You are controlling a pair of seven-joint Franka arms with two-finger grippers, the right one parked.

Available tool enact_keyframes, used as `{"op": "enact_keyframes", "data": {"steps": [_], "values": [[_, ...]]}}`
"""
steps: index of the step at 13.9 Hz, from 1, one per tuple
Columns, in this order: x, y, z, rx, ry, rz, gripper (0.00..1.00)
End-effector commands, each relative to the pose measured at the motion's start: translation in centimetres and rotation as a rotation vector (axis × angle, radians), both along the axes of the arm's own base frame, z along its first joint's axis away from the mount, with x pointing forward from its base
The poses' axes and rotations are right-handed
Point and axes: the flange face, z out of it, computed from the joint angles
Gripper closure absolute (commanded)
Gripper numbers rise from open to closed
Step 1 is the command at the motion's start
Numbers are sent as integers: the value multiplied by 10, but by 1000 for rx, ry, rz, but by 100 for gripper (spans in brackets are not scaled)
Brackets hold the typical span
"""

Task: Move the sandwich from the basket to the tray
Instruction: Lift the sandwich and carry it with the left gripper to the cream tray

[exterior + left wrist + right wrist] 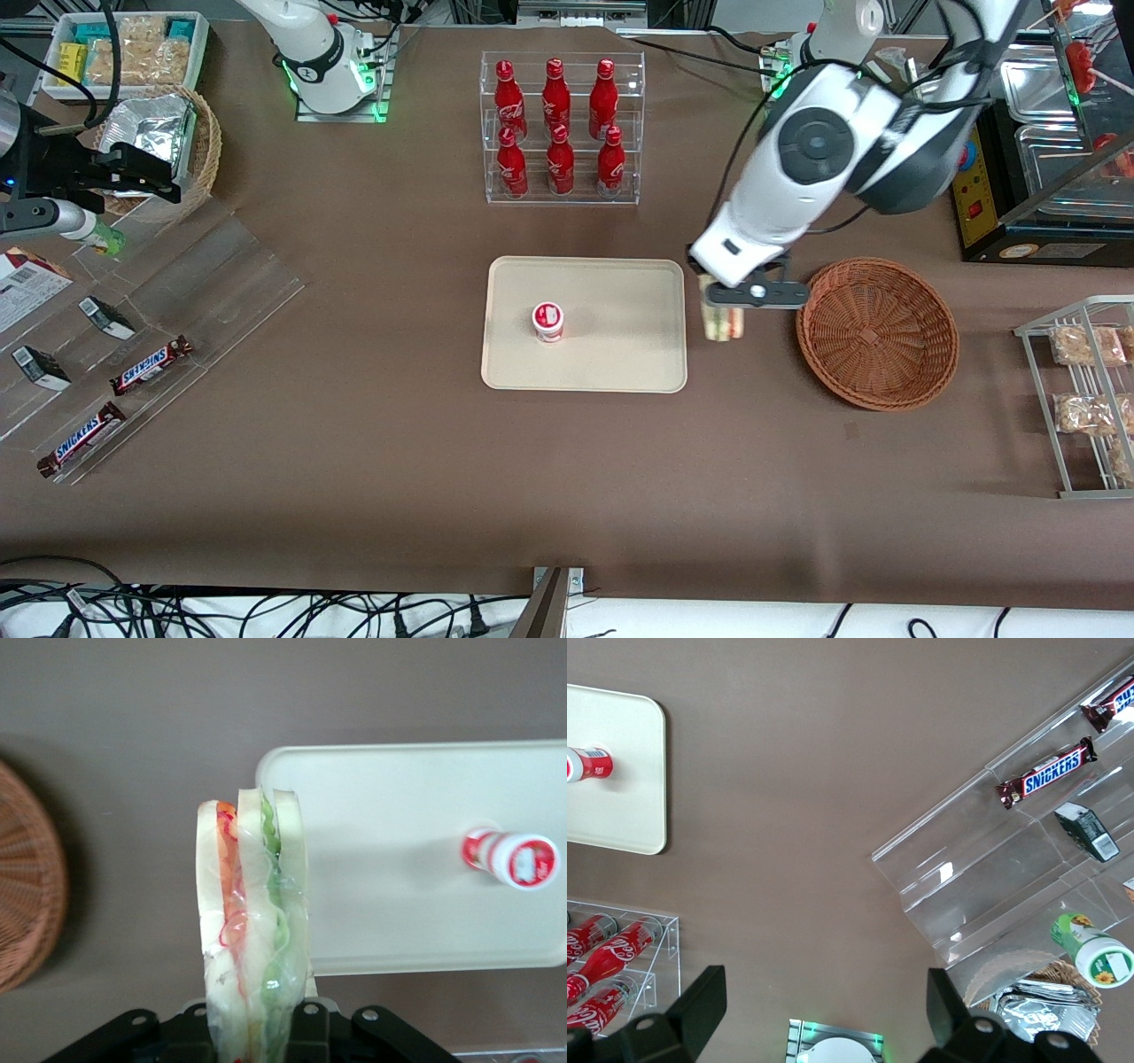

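The tool [725, 306] hangs above the brown worktop [567, 470], in the strip between the tray [620, 354] and the basket [877, 332], with its fingers pinched on the sandwich [722, 321]. The sandwich hangs from the tool, clear of the worktop, its pale bread slices standing on edge with the red and green filling between them under clear wrap; in the left wrist view the sandwich [252, 921] reaches out from the tool's black body toward the corner of the tray [399, 859], partly over its rim. The basket [27, 895] lies just beside it toward the working arm's end, with nothing in it. On the tray stands a small red-and-white cup [548, 321], well apart from the sandwich, toward the parked arm's end.
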Motion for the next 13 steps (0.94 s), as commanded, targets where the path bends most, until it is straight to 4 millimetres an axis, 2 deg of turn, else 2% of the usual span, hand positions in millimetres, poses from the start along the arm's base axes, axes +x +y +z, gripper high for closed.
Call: {"op": "enact_keyframes", "data": {"steps": [1, 4, 7, 8, 11, 13], "values": [[1, -34, -30, -14, -10, -89, 100], [-8, -59, -75, 12, -2, -105, 100], [-7, -61, -125, 63, 26, -107, 100], [-12, -69, -139, 77, 33, -127, 100], [-15, -76, -167, 73, 19, -119, 100], [-15, -77, -173, 82, 11, -128, 100]]}}
